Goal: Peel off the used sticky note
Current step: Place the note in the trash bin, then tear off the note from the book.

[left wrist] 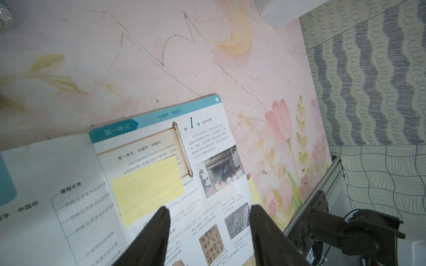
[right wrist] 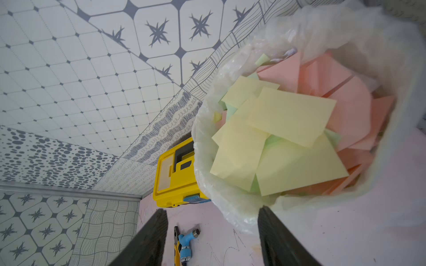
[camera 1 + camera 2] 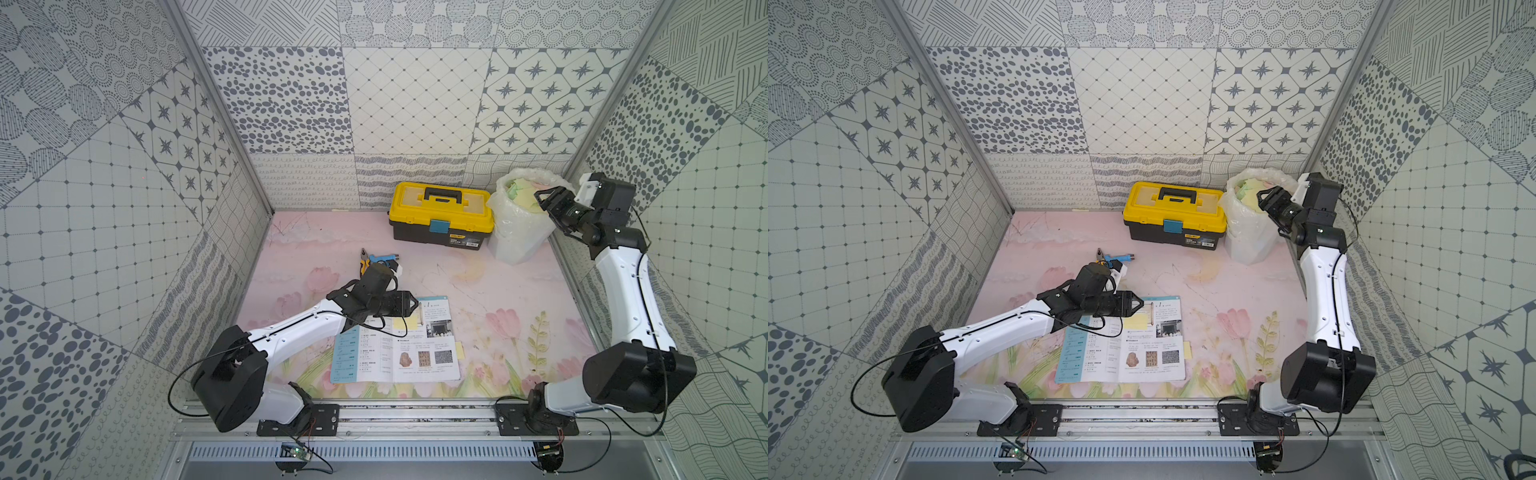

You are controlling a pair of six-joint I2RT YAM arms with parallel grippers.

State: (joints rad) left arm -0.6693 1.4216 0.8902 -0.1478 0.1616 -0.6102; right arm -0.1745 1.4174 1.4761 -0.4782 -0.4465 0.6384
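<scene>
**A:** Flowered pink mat (image 3: 478, 291), patterned walls all round. So where's the note?

**B:** Start at the left. The left gripper (image 1: 208, 207) hovers over the open book (image 3: 365, 361) with its jaws apart and nothing between them. The yellow note (image 1: 147, 188) lies flat on the right-hand page, just ahead of the fingertips and not yet touched.

**A:** Is the peel under way, then?

**B:** I'd say it's only the approach. No corner of the note is lifted that I can see.

**A:** And further right?

**B:** There's a yellow toolbox (image 3: 440, 208) at the back, then the lined bin (image 3: 515, 237), heaped with yellow, pink and green notes. The right gripper (image 2: 213, 209) hangs at its rim, spread wide and empty (so it's free to help).

**A:** What does the next move need?

**B:** My guess is it comes down on a loose edge and pinches the note alone, not the page. Then a low, slow pull, or the thin page may lift with it.
</scene>
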